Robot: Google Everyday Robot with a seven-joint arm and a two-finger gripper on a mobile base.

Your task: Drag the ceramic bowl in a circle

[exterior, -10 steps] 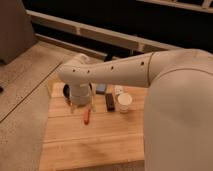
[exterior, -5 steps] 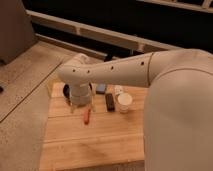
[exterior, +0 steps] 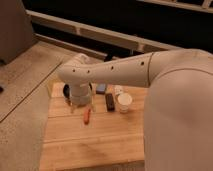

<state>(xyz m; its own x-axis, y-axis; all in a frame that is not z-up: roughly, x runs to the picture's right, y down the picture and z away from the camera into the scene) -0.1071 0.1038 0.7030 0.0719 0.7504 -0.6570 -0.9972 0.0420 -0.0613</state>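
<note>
Seemingly early: gripper (exterior: 80, 99) is well above the ceramic bowl (exterior: 66, 92), at 10 o'clock on the wooden table (exterior: 100, 137), largely hidden by the wrist; bowl not gripped yet; no circling evident yet.

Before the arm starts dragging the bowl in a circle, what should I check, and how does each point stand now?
1. Claw at the bowl: not ok, it hangs well above it.
2. Hold on the bowl: not ok, the claw is still above it.
3. Free path in front: not ok, a red stick lies close.
4. Free path to the right: probably not ok, a black block lies near.
5. White cup: ok, upright and apart from the bowl.
</note>
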